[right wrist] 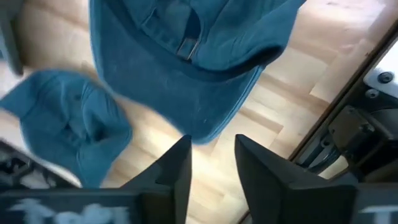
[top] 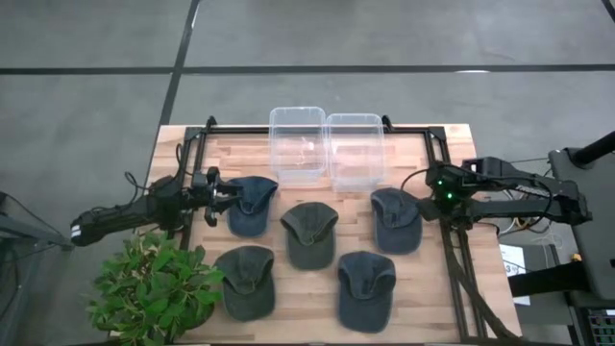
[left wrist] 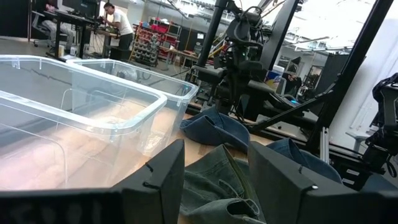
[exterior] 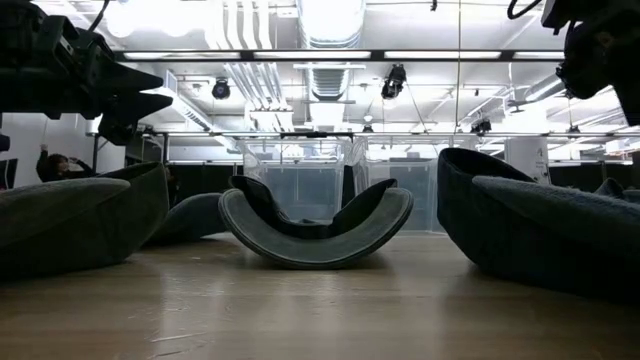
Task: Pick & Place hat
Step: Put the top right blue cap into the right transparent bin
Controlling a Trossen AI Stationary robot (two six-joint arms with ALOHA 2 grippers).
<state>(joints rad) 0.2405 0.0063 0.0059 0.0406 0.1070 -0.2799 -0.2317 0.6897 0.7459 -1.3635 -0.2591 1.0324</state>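
Right gripper hovering over hat, jaws parted, holding nothing. Left gripper waiting, jaws also parted. Risk: jaws catching only loose brim, hat slipping during lift.

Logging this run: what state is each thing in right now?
Left bin: empty.
Right bin: empty.
Five hats, e.g.: flat on the table, none binned.
Left gripper: open, at the back-left hat.
Right gripper: open, beside the back-right hat.
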